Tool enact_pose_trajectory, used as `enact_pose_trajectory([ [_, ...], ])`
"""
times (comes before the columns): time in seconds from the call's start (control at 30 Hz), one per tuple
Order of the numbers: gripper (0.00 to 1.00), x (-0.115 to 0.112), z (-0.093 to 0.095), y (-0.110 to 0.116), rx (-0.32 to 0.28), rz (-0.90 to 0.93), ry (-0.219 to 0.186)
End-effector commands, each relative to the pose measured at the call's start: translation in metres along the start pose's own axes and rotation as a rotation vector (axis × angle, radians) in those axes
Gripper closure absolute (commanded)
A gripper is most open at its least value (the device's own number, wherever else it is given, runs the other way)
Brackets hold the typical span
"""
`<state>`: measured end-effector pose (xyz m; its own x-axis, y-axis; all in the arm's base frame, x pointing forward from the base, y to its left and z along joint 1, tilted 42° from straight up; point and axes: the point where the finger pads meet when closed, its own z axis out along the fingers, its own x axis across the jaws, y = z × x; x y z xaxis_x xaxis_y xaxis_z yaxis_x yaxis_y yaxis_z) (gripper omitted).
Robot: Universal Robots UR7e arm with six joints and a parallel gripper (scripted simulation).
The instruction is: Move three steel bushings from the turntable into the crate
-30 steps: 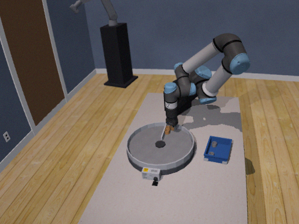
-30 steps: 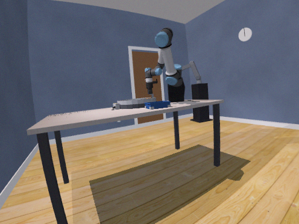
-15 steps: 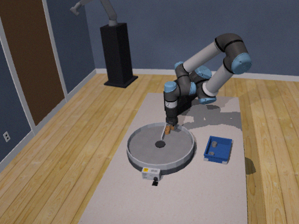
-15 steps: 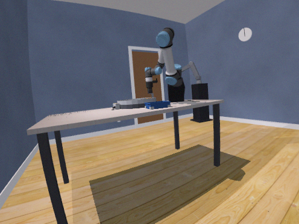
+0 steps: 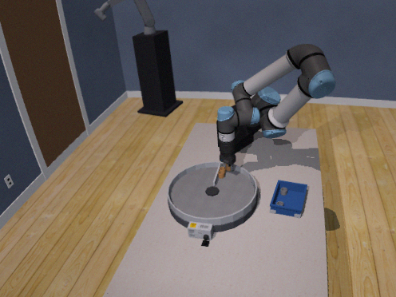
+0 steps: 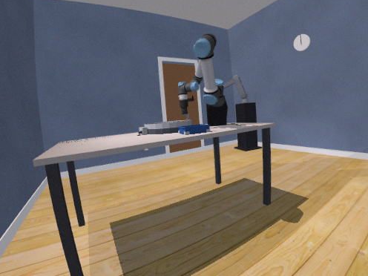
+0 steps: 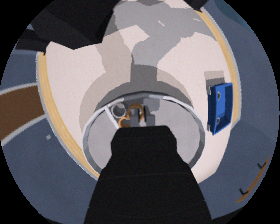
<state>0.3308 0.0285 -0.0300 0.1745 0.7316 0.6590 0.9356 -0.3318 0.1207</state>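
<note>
At the bottom of the top view, a small white control box point(image 5: 199, 231) point(image 6: 145, 130) sits beside the round grey turntable point(image 5: 188, 199) point(image 6: 159, 128) point(image 7: 175, 125), which fills the middle. Right of it, and apart from it, lies the blue rectangular crate point(image 5: 295, 200) point(image 6: 194, 129) point(image 7: 225, 102); two short grey steel bushings point(image 5: 283, 191) point(image 5: 280, 203) point(image 7: 218, 120) are already inside (so one more should complete the count).

Farther back, at the turntable's far edge, orange-brown metal bushings point(image 5: 221, 172) point(image 7: 123, 120) cluster to the right of a thin pale divider bar point(image 5: 216, 175) point(image 7: 112, 118). In the wrist view a grey ring-shaped sleeve point(image 7: 119, 103) also lies left of the fingers, near the bar. The black two-finger gripper point(image 5: 228, 164) point(image 6: 187, 119) point(image 7: 141, 110) is down among them, its fingers closed and standing slightly apart, gripping what I take to be the third steel bushing (most of it is hidden, so the identity is a judgement).

Above and behind rises the grey arm with light-blue joint caps point(image 5: 267, 75) point(image 6: 208, 73). The step in hand looks like the last pick: next, a straight lift past the orange neighbours and over the rim, then a carry right to the crate. Dragging sideways too soon could knock the others.
</note>
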Motion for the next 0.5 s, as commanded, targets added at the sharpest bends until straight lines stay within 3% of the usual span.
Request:
enact_pose_trajectory([
  [0.0,1.00,-0.0002,-0.0003,0.0003,-0.001,0.000,0.000],
  [0.47,1.00,-0.0002,-0.0078,0.0003,-0.001,0.000,0.000],
])
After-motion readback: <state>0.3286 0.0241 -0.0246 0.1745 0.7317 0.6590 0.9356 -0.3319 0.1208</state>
